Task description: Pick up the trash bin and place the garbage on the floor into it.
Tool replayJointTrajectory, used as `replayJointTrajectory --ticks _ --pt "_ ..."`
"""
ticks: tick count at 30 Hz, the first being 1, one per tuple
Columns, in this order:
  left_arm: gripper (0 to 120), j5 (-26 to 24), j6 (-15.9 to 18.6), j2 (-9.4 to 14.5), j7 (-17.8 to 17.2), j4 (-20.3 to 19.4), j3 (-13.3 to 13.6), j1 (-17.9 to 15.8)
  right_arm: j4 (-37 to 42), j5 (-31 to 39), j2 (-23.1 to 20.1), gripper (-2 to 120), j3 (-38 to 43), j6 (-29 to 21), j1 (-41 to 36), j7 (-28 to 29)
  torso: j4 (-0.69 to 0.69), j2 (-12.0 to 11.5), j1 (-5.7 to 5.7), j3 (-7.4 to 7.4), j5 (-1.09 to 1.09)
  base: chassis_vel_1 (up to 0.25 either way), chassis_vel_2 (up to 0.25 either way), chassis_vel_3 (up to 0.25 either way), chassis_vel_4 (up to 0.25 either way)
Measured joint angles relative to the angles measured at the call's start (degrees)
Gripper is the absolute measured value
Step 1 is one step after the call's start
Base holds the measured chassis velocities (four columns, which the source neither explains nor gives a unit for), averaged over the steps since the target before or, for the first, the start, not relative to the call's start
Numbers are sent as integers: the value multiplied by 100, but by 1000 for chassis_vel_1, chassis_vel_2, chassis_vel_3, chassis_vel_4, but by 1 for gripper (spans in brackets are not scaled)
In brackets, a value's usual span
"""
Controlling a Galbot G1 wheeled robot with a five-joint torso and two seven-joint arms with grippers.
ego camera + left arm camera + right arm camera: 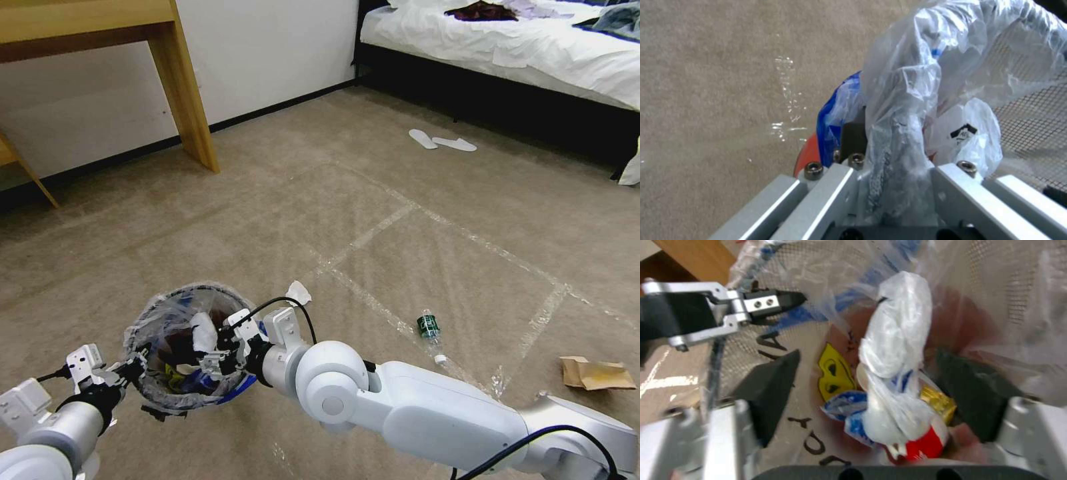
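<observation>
The bin (183,347) is held off the floor (267,200) at the robot's lower left, its mouth tipped toward the head camera. Its rim, wrapped in the crinkled liner (907,100), is clamped by the left tool (133,369); in the left wrist view the plastic and rim are pinched between the two jaws.

Inside the bin a white plastic wad (896,340), a red-white cup (920,443) and a yellow wrapper (833,373) are seen. The right tool (220,347) is reached across the body and set over the bin mouth, jaws spread wide. In the right wrist view the wad lies between the two dark pads (773,386) without being touched, so it is judged released, not gripped.

Garbage is left on the floor, all of it on the right arm's side. A white tissue (298,291) lies just beyond the bin's far rim. The bottle (432,331) lies farther right, its long axis running from near right to far left, label end away from the robot. The brown bag (595,373) lies flat, well apart at the far right. The right tool is judged the nearer and the free one for each. The slippers (443,141) lie near the bed (507,40).
</observation>
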Motion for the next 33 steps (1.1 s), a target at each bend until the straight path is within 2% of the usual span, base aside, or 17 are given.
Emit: replayJointTrajectory --ticks 3,7,26,30,33 --pt "1 41 -25 -1 -46 27 -34 -4 -24 -33 -10 96 1 -3 2 15 0 0 0 0 1 0 0 0 0" --pt "1 37 -23 -5 -44 36 -25 -9 11 -50 -18 100 35 4 -9 12 0 0 0 0 -1 0 0 0 0" --pt "1 88 -26 -31 -42 60 -8 -11 188 -60 -49 100 300 38 -26 -29 0 0 0 0 0 0 0 0 0" --pt "1 88 -26 -33 -41 60 -20 -12 300 -91 -69 100 392 149 -25 -143 0 0 0 0 0 0 0 0 0" --pt "1 87 -26 -33 -42 58 -38 -12 351 -212 -78 100 456 418 -47 -371 0 0 0 0 1 0 0 0 0"
